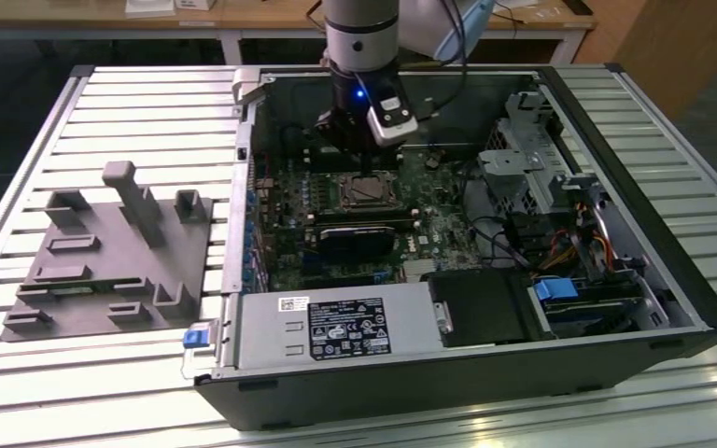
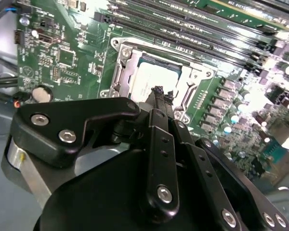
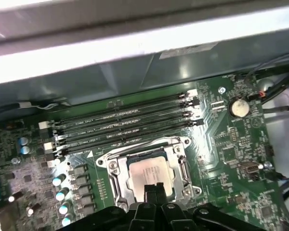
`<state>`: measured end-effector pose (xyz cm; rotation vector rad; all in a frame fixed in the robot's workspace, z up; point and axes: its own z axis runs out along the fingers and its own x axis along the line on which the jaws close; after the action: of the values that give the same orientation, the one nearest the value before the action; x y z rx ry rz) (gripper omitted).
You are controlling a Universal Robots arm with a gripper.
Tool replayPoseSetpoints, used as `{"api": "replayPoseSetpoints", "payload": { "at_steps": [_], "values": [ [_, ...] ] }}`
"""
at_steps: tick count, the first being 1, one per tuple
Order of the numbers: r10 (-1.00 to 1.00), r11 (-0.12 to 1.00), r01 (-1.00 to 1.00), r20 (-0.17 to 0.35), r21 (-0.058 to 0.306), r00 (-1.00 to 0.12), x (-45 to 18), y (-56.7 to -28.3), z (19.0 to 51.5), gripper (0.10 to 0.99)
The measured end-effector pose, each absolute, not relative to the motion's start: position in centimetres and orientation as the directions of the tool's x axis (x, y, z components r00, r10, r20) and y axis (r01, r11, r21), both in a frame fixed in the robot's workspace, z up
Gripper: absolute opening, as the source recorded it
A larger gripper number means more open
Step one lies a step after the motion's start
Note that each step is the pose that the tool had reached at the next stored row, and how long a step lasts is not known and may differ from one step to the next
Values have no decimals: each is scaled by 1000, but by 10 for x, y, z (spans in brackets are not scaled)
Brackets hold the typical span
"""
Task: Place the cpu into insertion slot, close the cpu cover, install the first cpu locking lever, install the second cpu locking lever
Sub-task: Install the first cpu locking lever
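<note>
The cpu (image 3: 148,174) (image 2: 151,78) lies flat in the insertion slot (image 1: 366,191) on the green motherboard, its silver-grey top facing up. The cpu cover (image 3: 179,150) (image 2: 129,61), a silvery frame, lies down around it with the chip showing through the cut-out. My gripper (image 3: 154,188) (image 2: 159,91) (image 1: 356,161) hangs just above one edge of the socket. Its two black fingers are pressed together, shut, with nothing between them. In both wrist views the fingertips cover part of the cover's edge.
Long black memory slots (image 3: 125,120) run beside the socket. A black heatsink block (image 1: 352,238) sits near it, with the power supply (image 1: 333,327) and drive cage (image 1: 527,168) at the case walls. Cables (image 1: 521,243) lie on the exterior view's right. A grey fixture (image 1: 109,252) stands outside the case.
</note>
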<state>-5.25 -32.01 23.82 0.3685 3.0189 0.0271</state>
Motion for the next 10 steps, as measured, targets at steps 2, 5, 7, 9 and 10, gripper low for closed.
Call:
{"api": "replayPoseSetpoints", "payload": {
  "at_steps": [2, 5, 7, 9, 10],
  "values": [
    [241, 971, 239, -97, 30, -966, -53, -320, 243, 102],
    [241, 971, 239, -97, 30, -966, -53, -320, 250, 102],
    [241, 971, 239, -97, 30, -966, -53, -320, 252, 102],
    [241, 971, 239, -97, 30, -966, -52, -320, 252, 102],
    [241, 971, 239, -97, 30, -966, -53, -320, 253, 102]
  ]
}}
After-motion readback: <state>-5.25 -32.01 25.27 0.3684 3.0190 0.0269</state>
